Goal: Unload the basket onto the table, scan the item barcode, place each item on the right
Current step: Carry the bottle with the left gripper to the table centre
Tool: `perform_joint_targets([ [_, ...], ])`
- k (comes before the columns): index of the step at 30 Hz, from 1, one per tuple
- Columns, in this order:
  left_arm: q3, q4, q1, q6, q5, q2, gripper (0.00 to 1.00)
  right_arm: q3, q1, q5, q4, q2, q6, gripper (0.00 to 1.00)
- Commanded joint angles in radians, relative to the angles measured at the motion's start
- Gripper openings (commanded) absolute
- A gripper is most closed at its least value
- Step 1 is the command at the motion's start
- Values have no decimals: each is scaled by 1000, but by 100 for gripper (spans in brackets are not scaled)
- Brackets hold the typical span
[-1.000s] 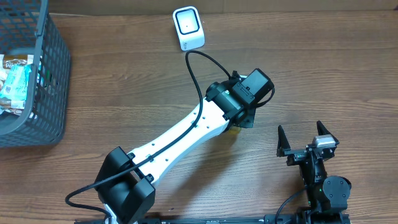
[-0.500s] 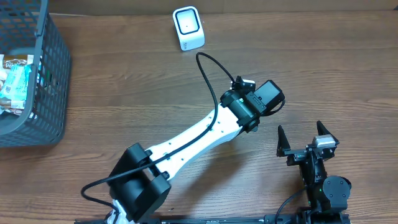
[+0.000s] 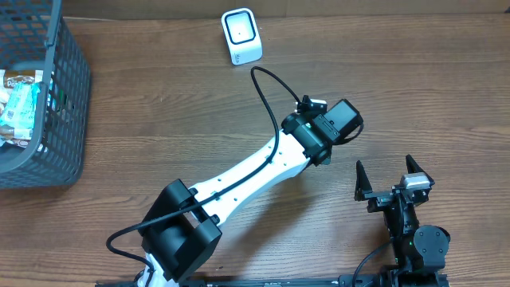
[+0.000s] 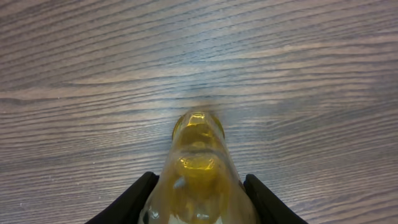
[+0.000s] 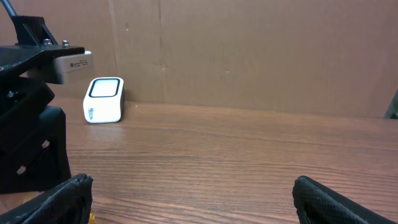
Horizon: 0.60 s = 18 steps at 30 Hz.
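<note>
A brown wood-grain table (image 3: pixel 398 96) ran back to a plain brown board wall. Nearest the robot's base, at the table's right front, the right gripper (image 3: pixel 384 166) lay level with its two black fingers spread wide and nothing between them. Just beyond it and to its left, the white left arm (image 3: pixel 247 179) stretched diagonally across the middle of the table. Its left gripper (image 4: pixel 200 205) was clamped on a translucent yellow container (image 4: pixel 198 155), with a dark finger (image 4: pixel 130 202) pressed to each side. The container pointed away from the wrist, low over the bare wood; whether it touched the table could not be told. From overhead the black wrist housing hid the container completely.

A black cable (image 3: pixel 267 104) arched off the left wrist over the stretch of wood between that gripper and the scanner. The white barcode scanner (image 3: pixel 241 36) stood at the far edge, well apart from the container. A dark mesh basket (image 3: pixel 68 104) sat at the far left, holding wrapped packets (image 3: pixel 20 104) too jumbled to count.

In all there were two arms, one yellow container, one scanner, one basket and one looping cable.
</note>
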Motion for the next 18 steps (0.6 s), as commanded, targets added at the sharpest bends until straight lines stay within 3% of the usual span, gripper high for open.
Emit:
perform_joint_targets([
  [1,3,0,27,2,43,-3,41,-10,-2,8,3,-8,0,100],
  [18,2,6,35,-37,69,38,42,-10,-2,8,3,-8,0,100],
])
